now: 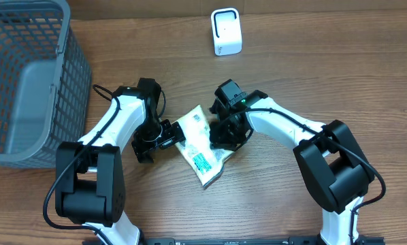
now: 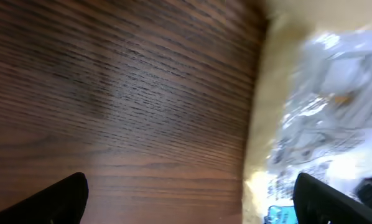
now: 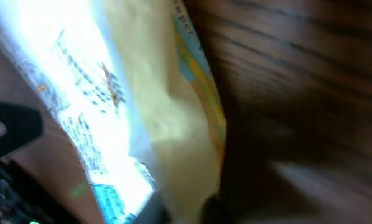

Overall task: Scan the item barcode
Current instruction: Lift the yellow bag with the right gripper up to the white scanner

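1. While the right gripper (image 1: 225,136) sits low over the middle of the table (image 1: 312,75), its jaws are squeezed together on the upper right edge of the packet (image 1: 202,153). The right wrist view is blurred, but the yellow edge runs straight down into the dark fingertips.
2. Over to the left gripper (image 1: 171,138): jaws spread wide, nothing between them. Its wrist view puts one finger (image 2: 65,199) over bare wood and the other (image 2: 326,199) over the packet's shiny printed face.
3. The packet lies on the wood between the two grippers, with its blue-green label facing up.
4. Both arms bend inward toward each other.
5. The white scanner (image 1: 226,32) stands at the far edge, well apart from the packet.
6. The grey basket (image 1: 54,88) fills the far left.
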{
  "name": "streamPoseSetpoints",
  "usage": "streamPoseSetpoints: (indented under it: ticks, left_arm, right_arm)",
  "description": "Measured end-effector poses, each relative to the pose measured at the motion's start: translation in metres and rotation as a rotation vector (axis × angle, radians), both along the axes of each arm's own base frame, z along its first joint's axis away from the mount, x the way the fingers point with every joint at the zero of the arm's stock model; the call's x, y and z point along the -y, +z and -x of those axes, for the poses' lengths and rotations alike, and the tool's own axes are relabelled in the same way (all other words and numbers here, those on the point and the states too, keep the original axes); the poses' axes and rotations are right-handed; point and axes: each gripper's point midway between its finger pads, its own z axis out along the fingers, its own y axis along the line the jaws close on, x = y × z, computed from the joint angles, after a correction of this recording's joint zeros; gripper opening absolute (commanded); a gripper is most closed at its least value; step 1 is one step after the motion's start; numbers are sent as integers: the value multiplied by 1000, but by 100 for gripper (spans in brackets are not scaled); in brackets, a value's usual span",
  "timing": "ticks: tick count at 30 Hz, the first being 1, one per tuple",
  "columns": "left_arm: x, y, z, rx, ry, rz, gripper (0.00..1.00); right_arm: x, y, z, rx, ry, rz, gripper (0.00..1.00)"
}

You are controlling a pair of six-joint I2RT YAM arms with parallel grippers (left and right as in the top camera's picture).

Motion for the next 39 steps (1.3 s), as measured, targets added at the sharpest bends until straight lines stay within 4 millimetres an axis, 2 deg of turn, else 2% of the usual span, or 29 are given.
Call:
streamPoseSetpoints:
  ticks: [3,7,11,13,15,17,20,26,28,31,33,35,36,37,39]
  left_arm:
    - [0,0,0,0,0,0,96]
    - [1,0,0,0,1,3,94]
    - [1,0,-1,3,-1,4,98]
    - [1,0,-3,13,-2,6,98]
    - [1,-1,-5,23,-2,7,98]
    - [1,-1,-6,27,-2,8,98]
    - [2,-1,-7,28,-2,8,98]
    - [2,-1,-7,30,-2,8,99]
    - [2,-1,-8,33,-2,8,99]
    - [2,-1,-9,39,-2,9,100]
    - [2,-1,-10,43,-2,10,100]
    - [2,-2,-11,45,-2,10,100]
    - [2,-2,-10,44,-2,10,100]
    - [2,-2,-11,45,-2,10,100]
    - [2,-1,-10,44,-2,10,100]
  right_arm:
    - [18,5,-4,-17,-28,84,4]
    - [55,25,-28,23,-87,246,4]
    - [102,70,-60,162,-163,482,4]
    - [129,99,-73,258,-228,620,4]
    - [151,123,-82,349,-300,729,4]
    - [172,139,-87,419,-365,829,4]
    - [188,141,-90,465,-416,920,4]
    - [218,105,-67,410,-384,1117,4]
    - [221,96,-61,385,-368,1161,4]
    - [212,87,-56,378,-354,1170,4]
    - [193,83,-52,389,-341,1134,4]
    - [172,78,-47,401,-323,1087,11]
    - [156,74,-43,405,-310,1046,17]
    - [148,73,-41,409,-305,1027,27]
    - [123,67,-36,417,-289,959,65]
